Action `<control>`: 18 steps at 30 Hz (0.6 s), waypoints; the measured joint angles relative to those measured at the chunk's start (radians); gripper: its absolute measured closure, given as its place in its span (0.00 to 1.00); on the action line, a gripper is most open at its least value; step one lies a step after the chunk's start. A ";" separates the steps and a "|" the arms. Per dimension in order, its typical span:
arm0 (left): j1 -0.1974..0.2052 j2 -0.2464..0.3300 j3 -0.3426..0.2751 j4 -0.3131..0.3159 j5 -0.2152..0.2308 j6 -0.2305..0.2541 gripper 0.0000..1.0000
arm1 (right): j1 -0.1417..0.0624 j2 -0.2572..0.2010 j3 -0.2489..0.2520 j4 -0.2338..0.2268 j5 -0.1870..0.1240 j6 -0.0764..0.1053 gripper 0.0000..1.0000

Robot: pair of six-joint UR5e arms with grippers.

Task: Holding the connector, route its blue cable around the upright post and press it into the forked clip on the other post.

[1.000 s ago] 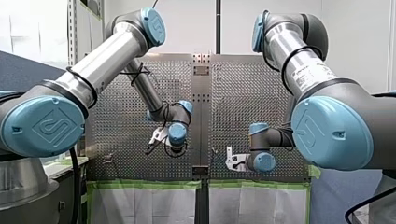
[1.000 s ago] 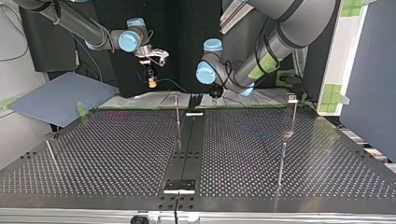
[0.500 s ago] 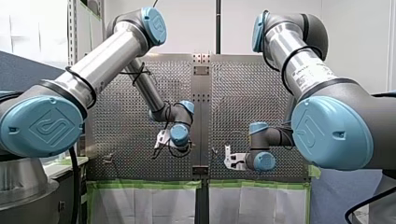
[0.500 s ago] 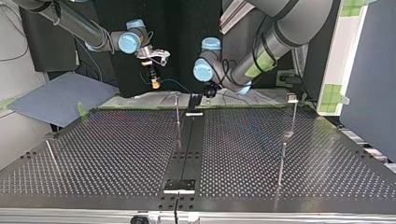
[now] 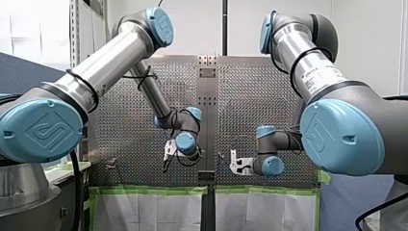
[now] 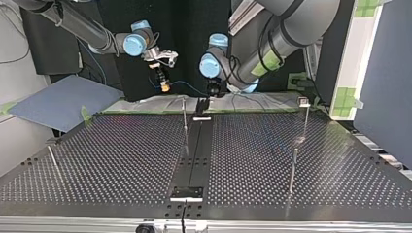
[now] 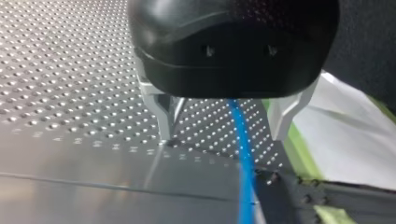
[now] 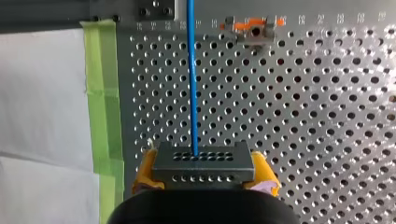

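**Left arm creeping inward**

My left gripper has slid toward the centre strip, metal fingers apart, blue cable running loose between them. My right gripper clamps the black connector in its yellow pads, above the perforated table near the green tape.
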 joint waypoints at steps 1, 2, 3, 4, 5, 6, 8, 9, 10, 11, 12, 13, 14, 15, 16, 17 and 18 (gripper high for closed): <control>-0.001 -0.006 0.000 0.002 0.002 -0.007 0.00 | 0.000 0.000 0.000 0.000 -0.006 0.000 1.00; -0.003 -0.013 0.000 0.006 0.003 -0.015 0.00 | 0.000 0.000 0.000 -0.001 -0.012 0.001 1.00; -0.005 -0.022 -0.001 0.012 0.004 -0.025 0.00 | 0.000 0.000 0.000 -0.002 -0.015 0.001 1.00; -0.007 -0.030 -0.001 0.018 0.005 -0.034 0.00 | 0.000 0.000 0.000 -0.002 -0.018 0.001 1.00; -0.009 -0.037 -0.001 0.026 0.006 -0.042 0.00 | 0.000 0.000 0.000 -0.002 -0.020 0.001 1.00; -0.011 -0.046 -0.001 0.035 0.006 -0.053 0.00 | 0.000 0.000 0.000 -0.002 -0.022 0.001 1.00; -0.013 -0.053 0.001 0.051 0.007 -0.069 0.00 | 0.000 0.000 0.000 -0.002 -0.029 0.001 1.00; -0.014 -0.056 0.003 0.060 0.007 -0.080 0.00 | 0.000 0.000 0.000 -0.002 -0.032 0.001 1.00; -0.014 -0.058 0.004 0.067 0.007 -0.089 0.00 | 0.000 0.000 0.000 -0.002 -0.035 0.001 1.00; -0.014 -0.059 0.005 0.073 0.007 -0.097 0.00 | 0.000 0.000 0.000 -0.003 -0.038 0.001 1.00; -0.014 -0.059 0.005 0.081 0.007 -0.108 0.00 | 0.000 0.000 0.000 -0.003 -0.040 0.001 1.00; -0.014 -0.060 0.006 0.088 0.007 -0.116 0.00 | 0.000 0.000 0.000 -0.003 -0.041 0.001 1.00; -0.014 -0.060 0.006 0.095 0.007 -0.122 0.00 | 0.000 0.000 0.000 -0.004 -0.042 0.001 1.00; -0.014 -0.060 0.006 0.103 0.007 -0.127 0.00 | 0.000 0.000 0.000 -0.005 -0.042 0.001 1.00; -0.015 -0.061 0.006 0.109 0.006 -0.131 0.00 | 0.000 0.000 0.000 -0.006 -0.043 0.001 1.00; -0.015 -0.061 0.006 0.114 0.006 -0.134 0.00 | 0.000 0.000 0.000 -0.007 -0.043 0.001 1.00; -0.015 -0.061 0.006 0.120 0.005 -0.139 0.00 | -0.001 0.000 0.000 -0.008 -0.043 0.001 1.00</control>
